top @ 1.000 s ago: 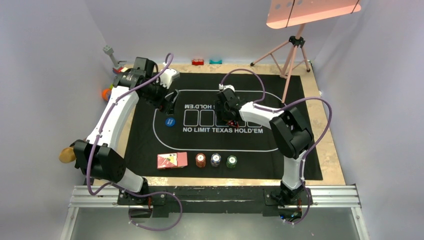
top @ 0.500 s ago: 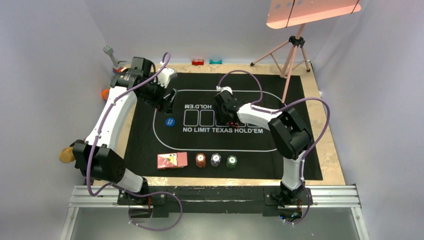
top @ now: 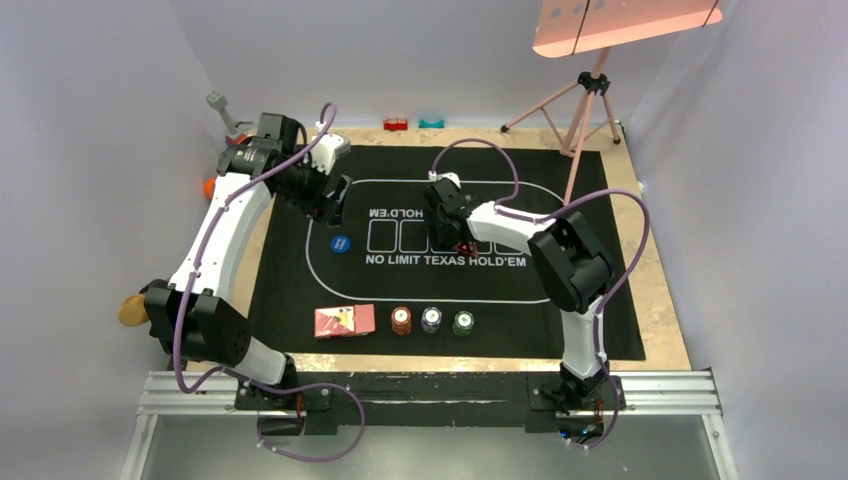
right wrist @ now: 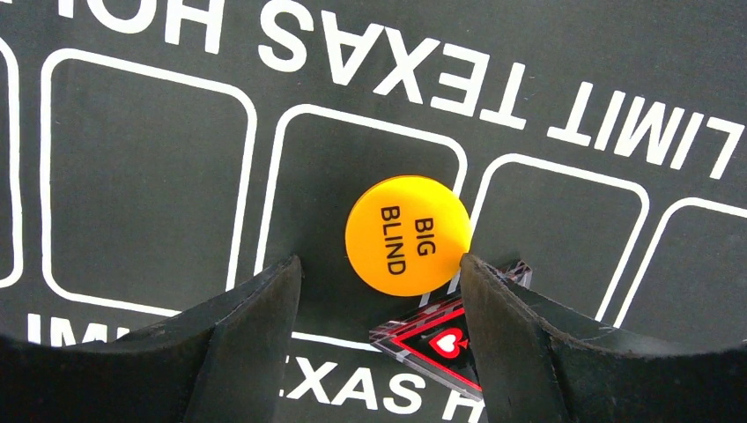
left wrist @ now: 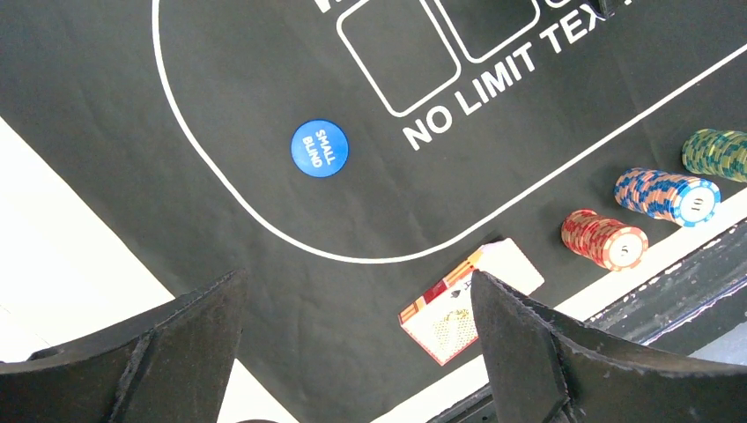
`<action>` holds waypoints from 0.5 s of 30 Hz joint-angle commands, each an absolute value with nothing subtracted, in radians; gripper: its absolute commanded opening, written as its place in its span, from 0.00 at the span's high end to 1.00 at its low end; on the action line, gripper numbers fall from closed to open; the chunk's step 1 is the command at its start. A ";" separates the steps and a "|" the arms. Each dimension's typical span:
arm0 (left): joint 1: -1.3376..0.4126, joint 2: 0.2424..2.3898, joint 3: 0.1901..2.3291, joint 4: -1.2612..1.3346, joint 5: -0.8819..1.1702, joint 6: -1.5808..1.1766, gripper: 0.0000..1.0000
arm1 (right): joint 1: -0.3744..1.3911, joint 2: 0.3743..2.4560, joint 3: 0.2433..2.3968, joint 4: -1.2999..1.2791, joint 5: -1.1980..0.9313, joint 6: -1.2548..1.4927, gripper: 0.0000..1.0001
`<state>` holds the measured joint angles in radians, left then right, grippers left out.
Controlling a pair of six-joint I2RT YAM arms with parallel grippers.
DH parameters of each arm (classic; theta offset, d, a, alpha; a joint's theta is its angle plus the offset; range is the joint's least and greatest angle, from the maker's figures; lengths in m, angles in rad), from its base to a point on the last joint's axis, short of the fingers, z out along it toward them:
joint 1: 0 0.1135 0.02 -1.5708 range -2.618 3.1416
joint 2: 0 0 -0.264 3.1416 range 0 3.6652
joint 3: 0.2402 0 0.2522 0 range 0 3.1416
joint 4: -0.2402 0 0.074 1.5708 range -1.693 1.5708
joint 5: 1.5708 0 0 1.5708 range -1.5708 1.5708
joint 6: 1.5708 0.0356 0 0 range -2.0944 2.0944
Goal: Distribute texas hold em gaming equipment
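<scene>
The wooden table (top: pixel 665 300) is mostly covered by the black mat (top: pixel 300 290) with NO LIMIT TEXAS HOLD'EM printed on it. The left arm (top: pixel 225 230) reaches out to the mat's far left corner. The left jaws hang above the cloth spread as wide as they go, with nothing in them. The right arm (top: pixel 520 230) is bent in over the row of printed card boxes in the middle. The right jaws are open too, 1 finger either side of the orange BIG BLIND disc (right wrist: pixel 408 235). The right finger is right at the disc's rim and the left one has a clear gap, so no grip on it. Along the near edge of the mat sit the red-backed playing cards (top: pixel 344 321). Just to their right are 3 short chip stacks in a row: red (top: pixel 401 320), blue-grey (top: pixel 431 320) and green (top: pixel 463 322). The blue SMALL BLIND disc (top: pixel 341 243) lies flat inside the left curve of the white oval, well apart from the cards. The orange disc lies across a long edge of 1 printed box. The dark red-edged triangle marker (right wrist: pixel 432 348) is tucked against that disc's edge between the right fingers.
</scene>
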<state>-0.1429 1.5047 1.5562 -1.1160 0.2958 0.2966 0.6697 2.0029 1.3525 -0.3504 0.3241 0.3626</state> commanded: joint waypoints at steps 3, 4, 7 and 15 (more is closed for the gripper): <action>-0.132 1.474 1.567 -1.089 0.308 0.283 0.00 | 0.673 1.995 1.288 -0.426 0.360 0.372 0.29; -0.132 1.476 1.567 -1.088 0.308 0.283 0.00 | 0.673 1.990 1.282 -0.427 0.359 0.375 0.30; -0.132 1.477 1.571 -1.085 0.307 0.281 0.00 | 0.672 1.987 1.270 -0.433 0.355 0.386 0.32; -0.130 1.474 1.565 -1.083 0.291 0.287 0.00 | 0.673 2.004 1.272 -0.422 0.336 0.389 0.42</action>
<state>-0.1379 1.5047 1.5562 -1.1110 0.2947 0.2966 0.6697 1.9694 1.2930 -0.3096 0.3260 0.3965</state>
